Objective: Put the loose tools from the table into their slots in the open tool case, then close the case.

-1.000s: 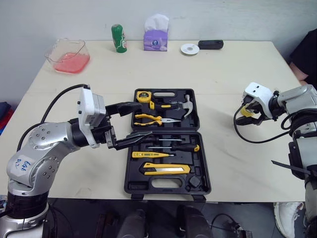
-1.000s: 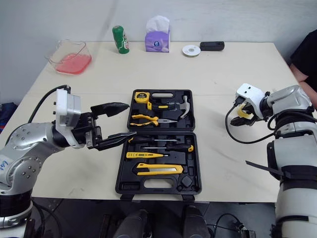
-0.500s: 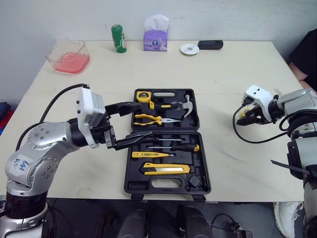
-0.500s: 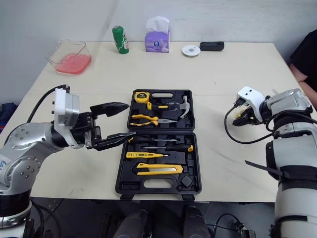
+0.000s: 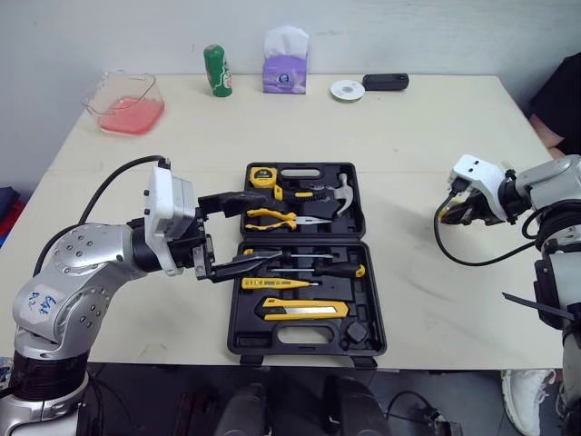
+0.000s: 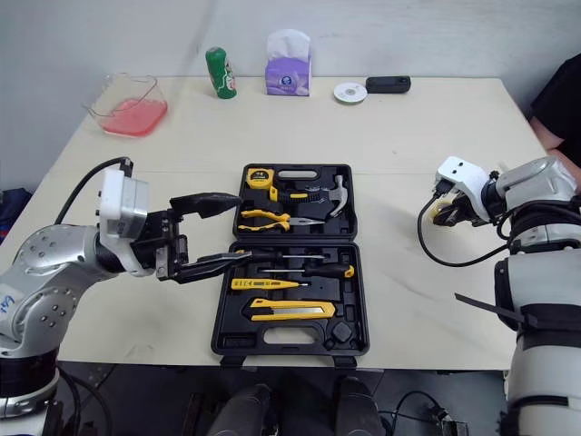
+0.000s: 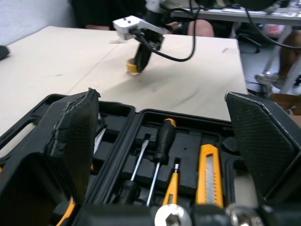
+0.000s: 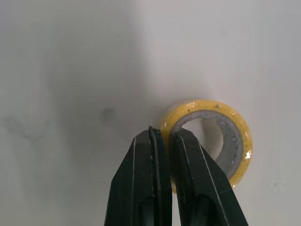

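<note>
The black tool case (image 5: 238,341) lies open in the middle of the table, with a tape measure (image 5: 263,174), hammer (image 5: 340,193), pliers (image 5: 277,218), screwdrivers (image 5: 313,268) and a yellow utility knife (image 5: 304,309) in its slots. My left gripper (image 5: 263,227) hovers open over the case's left edge, with nothing between its fingers. A yellow tape roll (image 8: 235,127) lies flat on the table to the right of the case. My right gripper (image 8: 167,134) is shut on the roll's wall, one finger inside the ring and one outside; the roll (image 7: 132,66) rests on the tabletop.
Along the table's back stand a clear container of pink liquid (image 5: 124,102), a green can (image 5: 217,70), a purple tissue box (image 5: 285,65), a white disc (image 5: 348,89) and a black device (image 5: 386,81). A person in dark clothing (image 5: 565,91) is at the right edge.
My right gripper has closed from wide open onto the wall of the yellow tape roll. The left gripper has stayed open over the case's left edge, shifting only slightly.
</note>
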Action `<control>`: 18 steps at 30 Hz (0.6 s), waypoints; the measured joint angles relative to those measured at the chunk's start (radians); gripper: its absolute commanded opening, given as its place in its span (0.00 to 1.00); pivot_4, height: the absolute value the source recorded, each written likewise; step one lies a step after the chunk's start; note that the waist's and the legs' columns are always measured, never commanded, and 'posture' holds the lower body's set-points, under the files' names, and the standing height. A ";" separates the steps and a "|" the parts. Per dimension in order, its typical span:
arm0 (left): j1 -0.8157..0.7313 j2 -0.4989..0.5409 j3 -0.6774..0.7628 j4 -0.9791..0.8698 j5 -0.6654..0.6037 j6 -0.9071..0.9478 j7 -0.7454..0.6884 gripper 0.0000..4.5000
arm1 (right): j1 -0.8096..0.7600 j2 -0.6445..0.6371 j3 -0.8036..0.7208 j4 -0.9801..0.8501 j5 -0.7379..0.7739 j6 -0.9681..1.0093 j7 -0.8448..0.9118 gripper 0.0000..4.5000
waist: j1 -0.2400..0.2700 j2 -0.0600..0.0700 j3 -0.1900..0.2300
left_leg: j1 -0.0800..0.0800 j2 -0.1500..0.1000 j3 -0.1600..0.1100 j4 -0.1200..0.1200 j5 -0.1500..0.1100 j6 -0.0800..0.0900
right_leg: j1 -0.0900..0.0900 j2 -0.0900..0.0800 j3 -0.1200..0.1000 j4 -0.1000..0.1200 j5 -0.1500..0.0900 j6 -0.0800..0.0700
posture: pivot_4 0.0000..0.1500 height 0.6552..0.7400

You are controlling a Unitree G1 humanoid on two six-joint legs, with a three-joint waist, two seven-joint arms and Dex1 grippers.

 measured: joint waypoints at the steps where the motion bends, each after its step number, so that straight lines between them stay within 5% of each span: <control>1: 0.012 0.003 0.000 -0.005 0.000 -0.010 -0.018 1.00 | -0.008 -0.003 -0.001 -0.008 0.003 -0.002 0.040 0.01 | -0.001 0.000 0.000 | 0.000 0.000 0.000 0.000 0.000 0.000 | 0.000 0.000 0.000 0.000 0.000 0.000 | 1.00 1.00; 7: 0.097 0.027 -0.014 -0.012 0.061 -0.123 -0.131 1.00 | 0.055 -0.062 -0.026 -0.285 0.160 -0.041 0.254 0.01 | -0.010 0.000 0.000 | 0.000 0.001 -0.001 0.001 0.000 -0.001 | 0.000 0.001 0.000 0.000 0.000 0.000 | 1.00 1.00; 13: 0.169 0.033 -0.025 0.024 0.104 -0.192 -0.194 1.00 | 0.434 -0.205 0.008 -1.027 0.578 0.183 0.263 0.01 | 0.009 0.001 0.000 | -0.001 0.001 -0.003 0.003 -0.001 -0.001 | 0.000 0.000 -0.001 0.001 0.000 0.000 | 1.00 1.00; 18: 0.199 0.016 -0.042 0.051 0.146 -0.252 -0.210 1.00 | 0.624 -0.245 -0.032 -1.474 0.760 0.344 0.262 0.01 | 0.013 0.000 0.000 | -0.001 0.001 -0.005 0.005 -0.002 -0.001 | 0.001 -0.001 0.000 0.001 0.000 0.000 | 1.00 1.00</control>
